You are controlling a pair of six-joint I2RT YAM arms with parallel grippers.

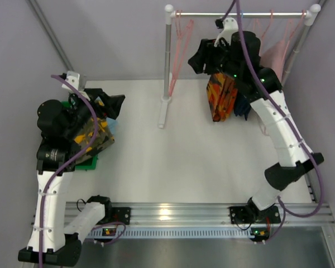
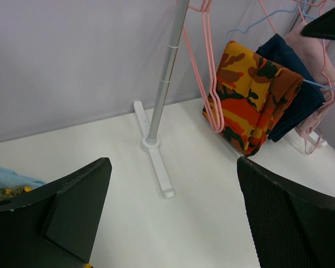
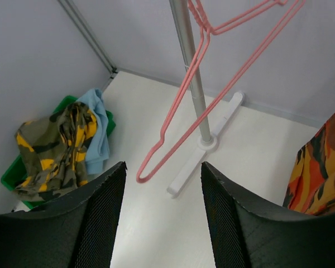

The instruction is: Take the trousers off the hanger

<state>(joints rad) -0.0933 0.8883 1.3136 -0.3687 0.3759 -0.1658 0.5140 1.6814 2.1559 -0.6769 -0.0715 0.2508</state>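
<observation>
The yellow, black-blotched trousers (image 1: 92, 137) and the light blue trousers (image 1: 113, 125) lie crumpled in a green bin (image 1: 86, 163) at the left. The right wrist view shows the same yellow pair (image 3: 56, 145) and blue pair (image 3: 97, 131). My left gripper (image 1: 109, 106) hovers over that bin, open and empty (image 2: 173, 212). My right gripper (image 1: 204, 58) is up by the rail, beside an empty pink hanger (image 3: 212, 78). Its fingers stand apart with nothing between them (image 3: 163, 212).
A white rack with a rail (image 1: 240, 14), a pole (image 1: 167, 56) and a foot (image 2: 159, 167) stands at the back. An orange-red patterned pair (image 1: 220, 95), a navy pair (image 1: 241, 106) and a pink garment (image 1: 276, 56) hang from it. More thin hangers (image 2: 212, 95) hang beside them.
</observation>
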